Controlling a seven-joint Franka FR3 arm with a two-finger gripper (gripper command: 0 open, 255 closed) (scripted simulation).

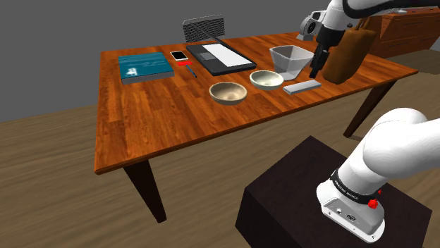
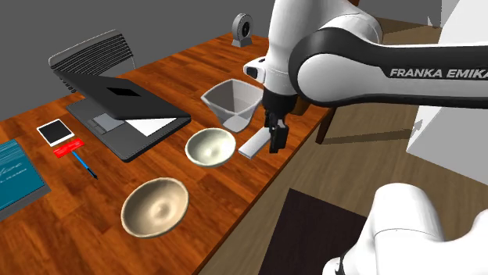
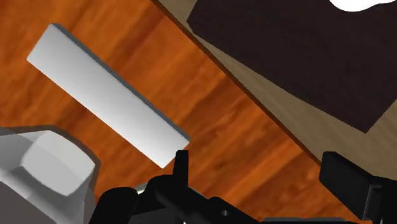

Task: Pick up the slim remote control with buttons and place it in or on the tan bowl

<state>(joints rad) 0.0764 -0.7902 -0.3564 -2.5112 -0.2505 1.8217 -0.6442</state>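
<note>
The gripper point(image 1: 317, 67), fingers spread and empty, hangs by one end of the plain grey remote point(image 1: 302, 86), which lies flat near the wooden table's point(image 1: 155, 120) edge, with a pale bowl point(image 1: 266, 79) and then the tan bowl point(image 1: 228, 92) toward the shoulder view's left.

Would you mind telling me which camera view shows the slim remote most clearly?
The wrist view: the remote lies whole and close, a plain grey slab with no buttons drawn. The shoulder view shows it small and far off; in the second exterior view the gripper overlaps one end.
</note>
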